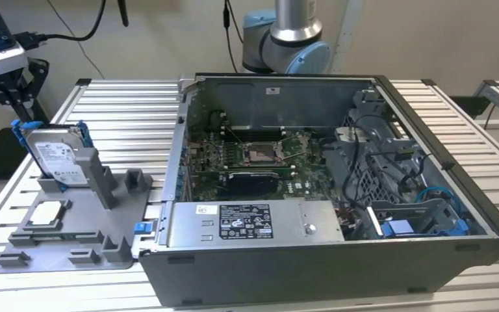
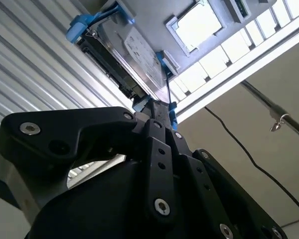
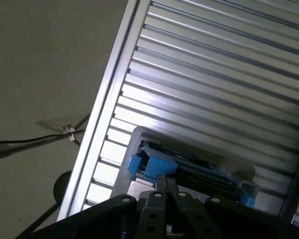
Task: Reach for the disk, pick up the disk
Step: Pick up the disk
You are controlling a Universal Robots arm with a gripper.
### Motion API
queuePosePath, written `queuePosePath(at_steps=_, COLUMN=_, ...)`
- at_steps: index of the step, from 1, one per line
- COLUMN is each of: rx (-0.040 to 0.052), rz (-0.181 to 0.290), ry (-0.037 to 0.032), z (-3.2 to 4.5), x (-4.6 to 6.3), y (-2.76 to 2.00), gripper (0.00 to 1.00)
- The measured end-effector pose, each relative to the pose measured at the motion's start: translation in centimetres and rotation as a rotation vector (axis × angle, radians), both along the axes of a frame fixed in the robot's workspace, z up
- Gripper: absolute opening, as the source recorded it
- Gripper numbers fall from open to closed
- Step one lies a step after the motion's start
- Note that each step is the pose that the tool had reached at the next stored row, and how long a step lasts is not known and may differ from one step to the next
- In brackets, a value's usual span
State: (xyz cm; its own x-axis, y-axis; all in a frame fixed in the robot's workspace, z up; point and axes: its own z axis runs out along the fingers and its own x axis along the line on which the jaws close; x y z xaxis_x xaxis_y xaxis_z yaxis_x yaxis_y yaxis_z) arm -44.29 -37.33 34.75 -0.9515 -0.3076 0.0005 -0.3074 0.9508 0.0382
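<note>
The jaws are closed, as both wrist views show. The gripper (image 1: pixel 8 96) is seen at the exterior view's left, just above the upper corner of the disk (image 1: pixel 59 156); whether contact is made cannot be told. The disk is held upright on its edge in a slot of the grey holder plate (image 1: pixel 76 242), with its white label turned toward the exterior camera and its blue frame visible along the top and side. In both wrist views the gripper (image 2: pixel 157 112) (image 3: pixel 167 181) is pointed at the blue-framed end of the disk (image 2: pixel 134 55) (image 3: pixel 189 167). A small square chip (image 1: pixel 46 214) is laid flat on the same plate, nearer the camera. The plate is set on the slatted table (image 1: pixel 119 110), just beside the open computer case (image 1: pixel 319 266).
</note>
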Motion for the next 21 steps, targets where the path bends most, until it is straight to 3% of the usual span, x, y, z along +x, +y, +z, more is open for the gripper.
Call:
queuePosePath(at_steps=7, rx=0.0, rz=0.038, ry=0.0, z=0.0, x=0.0, y=0.0, gripper=0.0)
queuePosePath(at_steps=21, rx=0.0, rz=0.169, ry=-0.0023, z=0.0, x=0.0, y=0.0, gripper=0.0)
